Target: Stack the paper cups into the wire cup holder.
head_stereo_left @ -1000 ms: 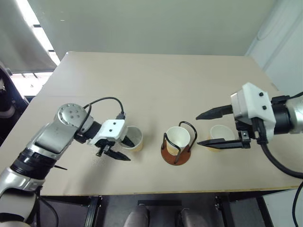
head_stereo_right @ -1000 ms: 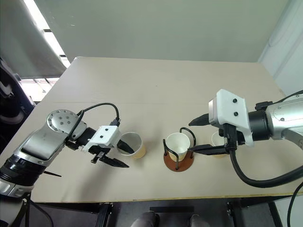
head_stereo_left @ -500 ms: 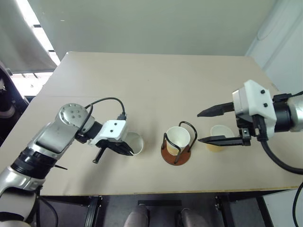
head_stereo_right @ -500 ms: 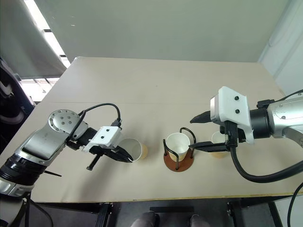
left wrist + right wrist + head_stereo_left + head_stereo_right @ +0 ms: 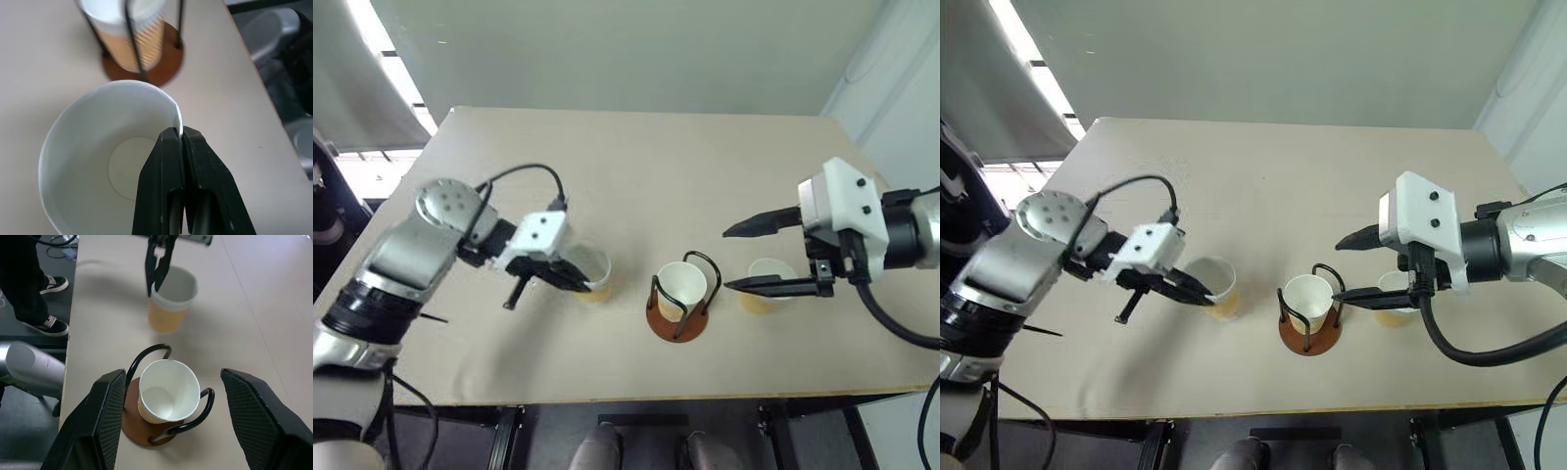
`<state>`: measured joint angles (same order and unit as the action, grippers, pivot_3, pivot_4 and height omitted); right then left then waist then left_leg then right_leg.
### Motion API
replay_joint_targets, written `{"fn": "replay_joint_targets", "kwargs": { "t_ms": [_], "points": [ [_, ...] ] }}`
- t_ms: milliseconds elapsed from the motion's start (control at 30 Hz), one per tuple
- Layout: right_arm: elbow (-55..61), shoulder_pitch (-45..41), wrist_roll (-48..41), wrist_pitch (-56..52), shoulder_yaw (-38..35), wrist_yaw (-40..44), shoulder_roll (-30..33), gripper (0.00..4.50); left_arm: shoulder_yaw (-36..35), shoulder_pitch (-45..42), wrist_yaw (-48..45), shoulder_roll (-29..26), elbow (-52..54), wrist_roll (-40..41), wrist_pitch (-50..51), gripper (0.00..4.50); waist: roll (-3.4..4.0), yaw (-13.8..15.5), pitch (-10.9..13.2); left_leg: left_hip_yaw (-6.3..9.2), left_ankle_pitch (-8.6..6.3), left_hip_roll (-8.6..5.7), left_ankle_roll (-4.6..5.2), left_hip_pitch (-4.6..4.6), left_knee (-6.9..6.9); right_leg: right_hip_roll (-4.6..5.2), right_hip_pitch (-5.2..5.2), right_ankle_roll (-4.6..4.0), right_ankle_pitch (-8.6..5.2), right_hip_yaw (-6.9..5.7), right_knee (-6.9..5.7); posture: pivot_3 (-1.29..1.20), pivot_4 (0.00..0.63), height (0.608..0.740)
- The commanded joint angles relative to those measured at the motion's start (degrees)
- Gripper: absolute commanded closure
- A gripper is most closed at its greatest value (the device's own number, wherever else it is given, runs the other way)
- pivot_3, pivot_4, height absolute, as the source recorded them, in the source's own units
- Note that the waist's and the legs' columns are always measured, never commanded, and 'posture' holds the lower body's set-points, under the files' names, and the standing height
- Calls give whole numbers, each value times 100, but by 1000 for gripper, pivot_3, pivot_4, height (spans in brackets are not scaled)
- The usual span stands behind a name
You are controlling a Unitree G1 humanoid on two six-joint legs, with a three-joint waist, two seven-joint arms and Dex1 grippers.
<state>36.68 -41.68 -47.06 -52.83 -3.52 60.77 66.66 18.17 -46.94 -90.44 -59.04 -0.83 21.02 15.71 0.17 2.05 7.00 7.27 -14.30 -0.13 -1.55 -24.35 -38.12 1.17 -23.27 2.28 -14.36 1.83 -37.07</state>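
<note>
The work surface is a flat, pale beige table (image 5: 636,166) with a matte top, its near edge running across the bottom of the head views and dark floor space showing below it. Behind the table stands a plain grey-green wall (image 5: 626,49); a bright strip of window light (image 5: 382,59) runs along the left side and a white wall panel (image 5: 901,88) closes the right corner. In the right wrist view a person's legs and black shoes (image 5: 46,284) stand on the dark floor beside the table edge. The wire cup holder (image 5: 679,311), a reddish-brown disc with black wire loops rising upright, sits near the front middle of the table and contains one paper cup (image 5: 682,289), upright and open end up. The left gripper (image 5: 581,282) is clamped on the rim of a second paper cup (image 5: 592,279) to the left of the holder; the left wrist view confirms both black fingers (image 5: 168,186) pressed together with the white cup wall pinched between them, one finger inside the cup and one outside. In the right wrist view this cup hangs from the fingers with its shadow on the table beneath it. The right gripper (image 5: 734,258) hovers to the right of the holder, its two fingers spread wide apart and gripping nothing. A third paper cup (image 5: 766,284) stands upright on the table beyond the right gripper's lower finger, just right of the holder and apart from it.
</note>
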Motion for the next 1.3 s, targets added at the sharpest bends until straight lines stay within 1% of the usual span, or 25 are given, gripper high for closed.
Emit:
{"fn": "replay_joint_targets", "kwargs": {
  "t_ms": [33, 167, 267, 367, 567, 733, 900, 1033, 1300],
  "points": [
    [-4, -129, 31, 106, -125, 73, 127, 1363, -227, -212, -206, 66, -25, 183, 214, 4479, 0, 0, 0, 0, 0, 0, 0, -1, 0, 0, -1, 0, 0, 0, 0, 0, 150, 740],
    [-57, -18, 102, 148, -155, 162, 212, 1363, -370, -628, -206, 293, -81, 420, 593, 4479, -2, 28, 0, 2, 0, 0, 0, -9, -6, 0, -3, 2, 1, -2, 0, 0, 150, 740],
    [-84, 238, 130, 187, -275, 238, 343, 1363, -362, -995, -206, 420, -70, 714, 885, 4479, -3, 33, -1, 2, -1, 0, 1, -16, -10, 1, -5, 3, 2, -2, 2, 0, 150, 740],
    [-86, 496, 157, 235, -417, 266, 442, 1363, -260, -1357, -206, 562, -97, 996, 1071, 4479, -2, 30, -1, 0, -1, -1, 2, -15, -8, 2, -6, 4, 2, -1, 4, 0, 150, 740],
    [-46, 682, 120, 251, -562, 189, 495, 1363, 69, -2073, -206, 928, -262, 1494, 1226, 4479, -3, 35, -1, -1, -1, 0, 2, -16, -9, 2, -5, 7, 4, -2, 4, 0, 150, 740],
    [18, 729, 63, 201, -632, 112, 514, 1363, 514, -2519, -206, 1140, -516, 1703, 1000, 4479, -3, 34, -1, -3, -1, 1, 3, -15, -10, 2, -5, 11, 3, 0, 3, 0, 150, 740],
    [70, 843, 8, 130, -761, 86, 561, 1363, 1020, -2805, -206, 1329, -768, 1718, 656, 4479, -3, 41, 0, -3, -3, 0, 6, -18, -13, 2, -5, 16, 2, 1, 5, 0, 150, 740],
    [73, 1037, -30, 45, -1036, 165, 762, 1363, 1396, -2973, -206, 1546, -929, 1677, 423, 4479, -3, 83, 0, -2, -3, -1, 7, -22, -16, 2, -5, 20, 2, 1, 5, 0, 150, 740],
    [142, 1162, -402, -290, -1810, 100, 1111, 1363, 1908, -3090, -206, 1632, -1066, 1732, 16, 4479, -3, 94, 0, -5, -4, -1, 8, -29, -17, 2, -8, 27, -1, 1, 5, 0, 150, 740]
  ]
}}
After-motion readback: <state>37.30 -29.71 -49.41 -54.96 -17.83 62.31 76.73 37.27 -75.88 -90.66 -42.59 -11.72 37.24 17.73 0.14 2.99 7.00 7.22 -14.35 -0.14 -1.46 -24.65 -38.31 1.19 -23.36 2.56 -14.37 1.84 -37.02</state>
